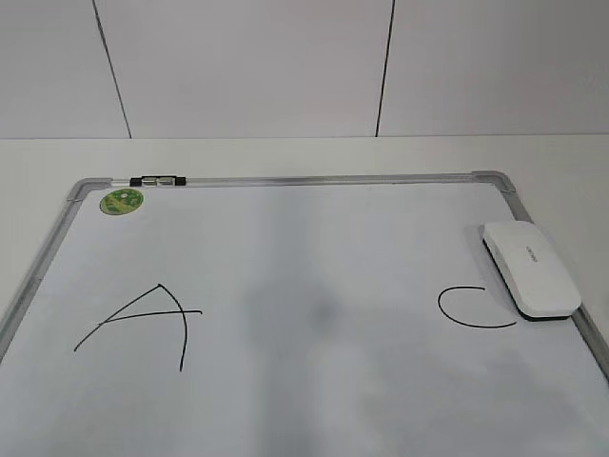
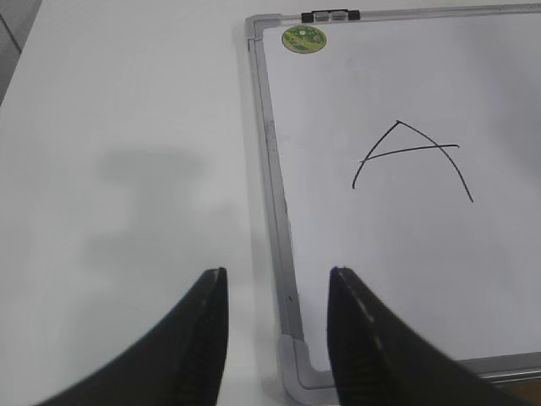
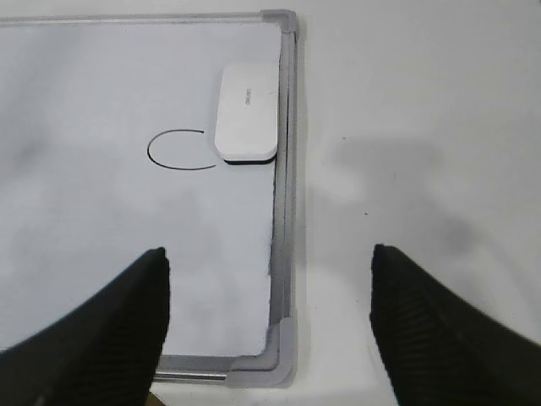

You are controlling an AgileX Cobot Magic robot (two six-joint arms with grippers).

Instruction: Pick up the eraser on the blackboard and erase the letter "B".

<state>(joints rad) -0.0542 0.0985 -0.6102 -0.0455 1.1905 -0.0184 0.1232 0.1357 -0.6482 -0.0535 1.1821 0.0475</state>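
Observation:
The blackboard [image 1: 304, 248] is a white board with a silver-grey frame, lying flat on the table. The white eraser [image 1: 530, 268] lies on its right side, beside the black "C" [image 1: 471, 309]; it also shows in the right wrist view [image 3: 246, 112]. A wide black "A" [image 1: 143, 319] is at the left. No letter "B" shows; the middle of the board holds only a faint grey smudge [image 1: 314, 314]. My left gripper [image 2: 277, 283] is open above the board's near left corner. My right gripper [image 3: 269, 258] is open wide above the near right corner. Neither gripper shows in the exterior view.
A round green sticker [image 1: 121, 201] and a small black-and-silver clip [image 1: 157, 179] sit at the board's far left corner. White table [image 2: 127, 169] surrounds the board. A tiled white wall [image 1: 285, 67] stands behind.

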